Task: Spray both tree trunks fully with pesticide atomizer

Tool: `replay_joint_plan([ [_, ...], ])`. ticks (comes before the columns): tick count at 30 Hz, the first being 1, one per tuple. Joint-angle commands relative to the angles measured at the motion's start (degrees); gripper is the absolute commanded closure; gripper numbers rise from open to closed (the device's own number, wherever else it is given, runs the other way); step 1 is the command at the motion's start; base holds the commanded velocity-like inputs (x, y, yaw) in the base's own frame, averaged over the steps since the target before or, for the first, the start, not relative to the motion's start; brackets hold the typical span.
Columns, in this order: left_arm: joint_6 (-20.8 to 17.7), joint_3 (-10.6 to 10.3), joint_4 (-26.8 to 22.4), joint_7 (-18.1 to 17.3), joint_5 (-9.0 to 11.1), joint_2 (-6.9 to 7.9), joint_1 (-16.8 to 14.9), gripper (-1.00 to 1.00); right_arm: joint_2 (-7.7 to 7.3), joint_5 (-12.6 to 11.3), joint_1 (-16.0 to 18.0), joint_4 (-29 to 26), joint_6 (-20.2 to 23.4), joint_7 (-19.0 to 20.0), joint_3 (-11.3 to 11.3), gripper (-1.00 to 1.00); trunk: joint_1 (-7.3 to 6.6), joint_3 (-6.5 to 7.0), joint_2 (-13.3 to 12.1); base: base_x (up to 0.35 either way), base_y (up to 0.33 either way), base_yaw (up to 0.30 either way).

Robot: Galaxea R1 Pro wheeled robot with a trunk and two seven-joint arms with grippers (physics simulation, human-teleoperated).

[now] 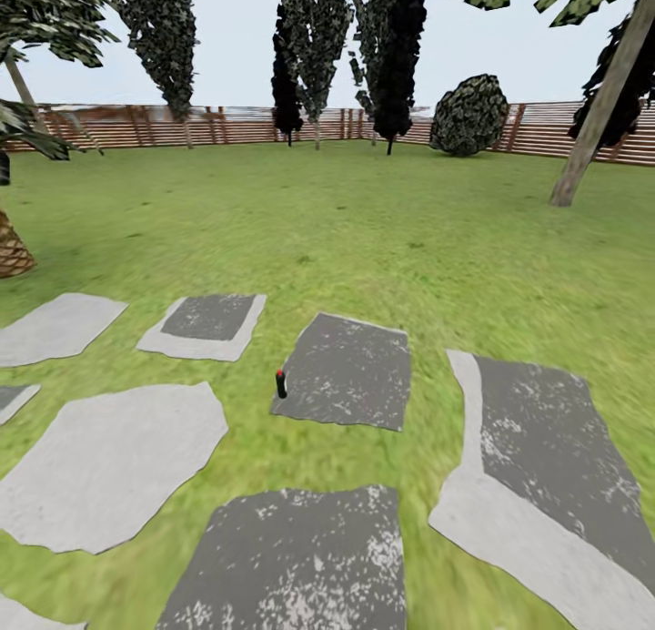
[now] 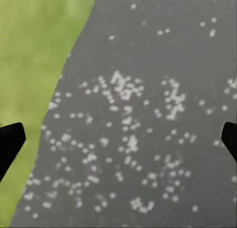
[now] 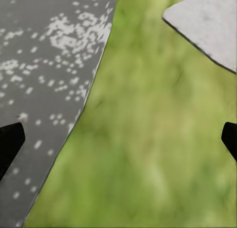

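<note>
Green lawn [image 1: 364, 220], grey paving slabs [image 1: 348, 370], wooden fence [image 1: 209, 125] behind.

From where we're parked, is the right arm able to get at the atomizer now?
Probably not yet. The atomizer stands upright at a dark paver's edge, across grass from the robot; the right gripper, jaws apart, looks at bare grass.

Atomizer [image 1: 281, 383] standing on left edge of middle paving slab [image 1: 350, 371]; leaning trunk [image 1: 600, 106] far right, fence [image 1: 209, 125] running behind.
</note>
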State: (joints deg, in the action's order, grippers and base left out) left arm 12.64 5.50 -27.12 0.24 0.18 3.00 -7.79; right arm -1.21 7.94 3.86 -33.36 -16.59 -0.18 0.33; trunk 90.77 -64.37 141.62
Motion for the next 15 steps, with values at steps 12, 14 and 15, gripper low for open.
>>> replay_joint_plan([
  [12, 0.19, 0.03, 0.06, 0.02, 0.00, -0.01, -0.04, -1.00, -0.02, 0.32, 0.01, -0.01, -0.15, 0.00, 0.03, -1.00, 0.02, -0.32, 0.01, 0.338, -0.020, 0.252],
  [14, 0.19, 0.03, 0.08, 0.02, 0.00, -0.01, -0.04, -1.00, -0.02, 0.32, 0.01, -0.03, -0.16, 0.00, 0.03, -1.00, 0.02, -0.33, 0.01, 0.318, -0.109, 0.057],
  [15, 0.19, 0.03, 0.07, 0.02, 0.00, -0.03, -0.04, -1.00, -0.02, 0.32, 0.01, -0.03, -0.17, 0.00, 0.03, -1.00, 0.02, -0.33, 0.01, 0.315, -0.115, 0.035],
])
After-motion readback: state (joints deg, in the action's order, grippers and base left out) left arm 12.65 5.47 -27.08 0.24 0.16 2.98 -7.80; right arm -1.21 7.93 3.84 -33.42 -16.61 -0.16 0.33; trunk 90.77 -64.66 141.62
